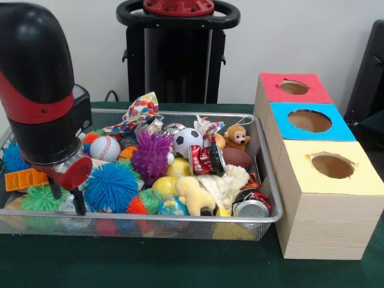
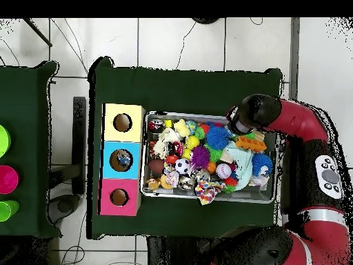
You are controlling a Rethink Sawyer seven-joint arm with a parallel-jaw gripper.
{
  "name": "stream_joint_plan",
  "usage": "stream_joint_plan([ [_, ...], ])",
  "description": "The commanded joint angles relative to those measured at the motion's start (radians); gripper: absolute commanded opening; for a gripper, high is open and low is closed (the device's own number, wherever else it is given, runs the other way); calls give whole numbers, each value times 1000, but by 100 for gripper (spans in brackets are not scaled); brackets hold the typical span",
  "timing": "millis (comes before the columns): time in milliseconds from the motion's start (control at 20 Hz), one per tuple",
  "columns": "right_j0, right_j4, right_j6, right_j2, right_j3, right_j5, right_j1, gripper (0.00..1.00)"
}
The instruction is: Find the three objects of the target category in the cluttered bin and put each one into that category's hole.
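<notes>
Three holes wait in the box (image 1: 327,207), well off to one side of the pincer (image 1: 66,195); blue one (image 2: 123,159) seems to hold sth already, yellow and red look empty. Target category unclear, so most sorting prob. left. Pincer hangs low at bin's (image 1: 264,219) end by blue spiky ball (image 1: 111,186); it's open. Mesh rim close, little room.

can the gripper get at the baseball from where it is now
Probably yes. The baseball lies on top of the pile with nothing over it, close beside the gripper, which hangs low in the bin's same end.
</notes>
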Motion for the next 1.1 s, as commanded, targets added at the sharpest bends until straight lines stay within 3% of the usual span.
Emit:
stream_joint_plan([
  [50, -40, -60, -359, 128, 111, -101, 77, 100],
  [600, -74, -67, -404, 177, 141, -132, 112, 100],
  [1100, -107, -48, -521, 228, 135, -17, 122, 100],
])
